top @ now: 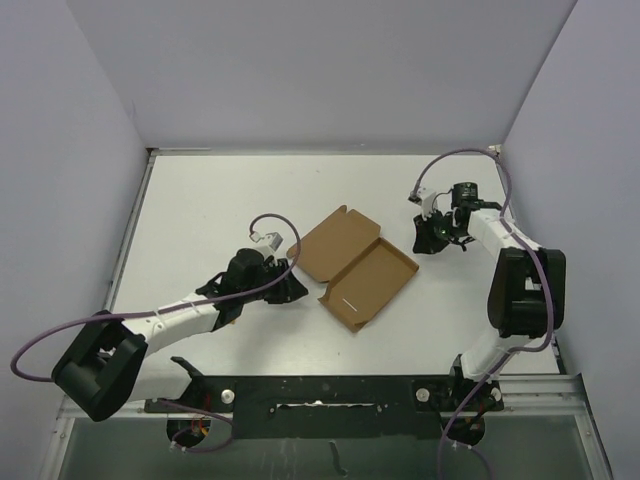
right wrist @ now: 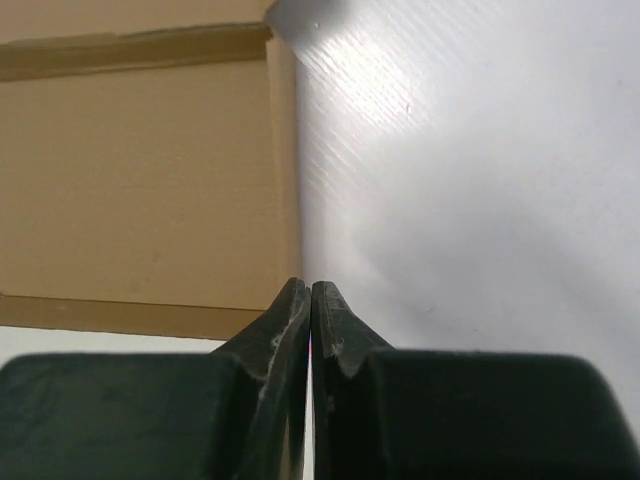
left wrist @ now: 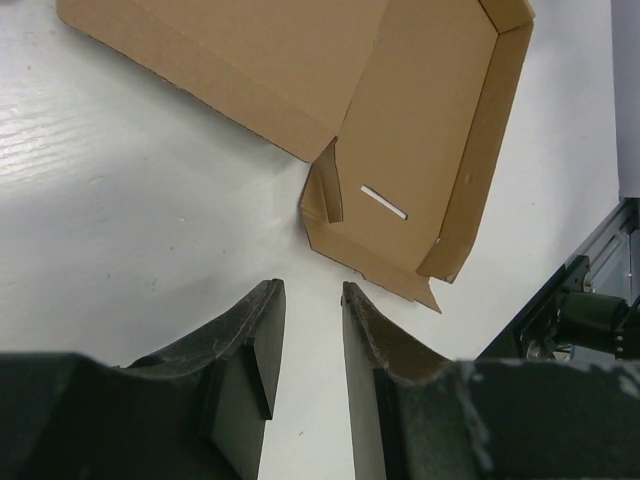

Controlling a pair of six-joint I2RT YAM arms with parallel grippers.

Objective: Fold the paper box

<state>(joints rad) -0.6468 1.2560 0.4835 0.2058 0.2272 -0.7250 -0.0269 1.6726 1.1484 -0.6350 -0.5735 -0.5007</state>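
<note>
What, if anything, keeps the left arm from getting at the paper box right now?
Probably nothing, so yes: the left tool points at the near corner of the paper box, jaws slightly apart and empty, with only table surface between them.

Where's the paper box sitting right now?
In the top view, the paper box lies open and angled at mid-table, between the left end effector and the right end effector, closer to the left one.

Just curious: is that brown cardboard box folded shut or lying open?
Open: the brown cardboard box lies spread, lid flat, tray interior and raised side walls showing.
</note>
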